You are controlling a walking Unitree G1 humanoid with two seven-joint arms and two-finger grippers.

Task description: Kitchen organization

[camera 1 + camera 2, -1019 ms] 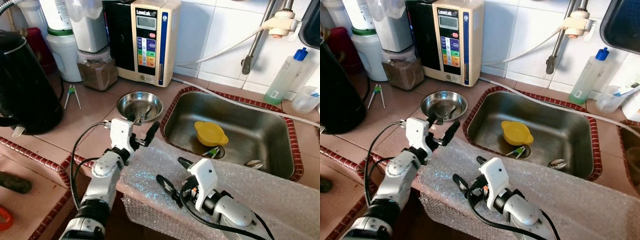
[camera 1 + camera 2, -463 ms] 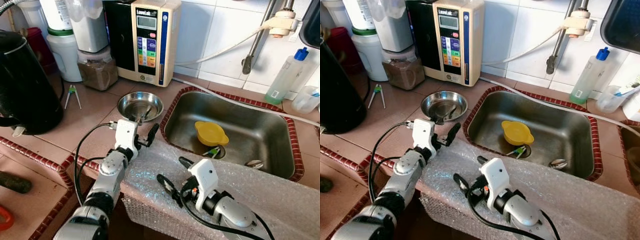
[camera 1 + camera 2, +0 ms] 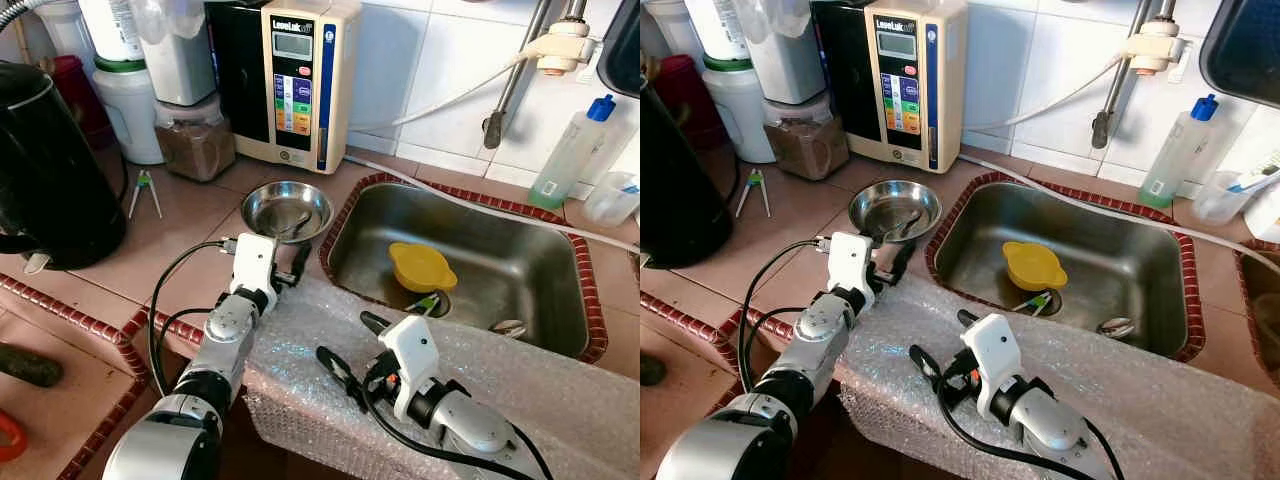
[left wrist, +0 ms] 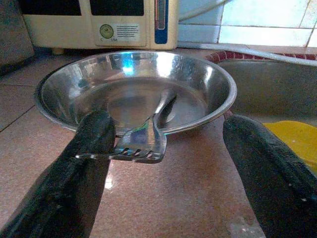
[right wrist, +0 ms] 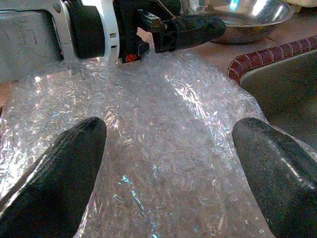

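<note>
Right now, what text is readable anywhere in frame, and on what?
"LeveLuk": brand on the top front of the cream water ionizer by the wall; the small characters after it are blurred.
Ionizer display and coloured button labels: too small to read.
Round sticker on the ionizer's base: blurred.
Label on the green bottle: unreadable.
White container label: unreadable.

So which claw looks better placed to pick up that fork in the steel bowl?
Probably the left claw: it is open right before the steel bowl, with the fork between its fingers. The right claw hovers over bubble wrap.
</note>
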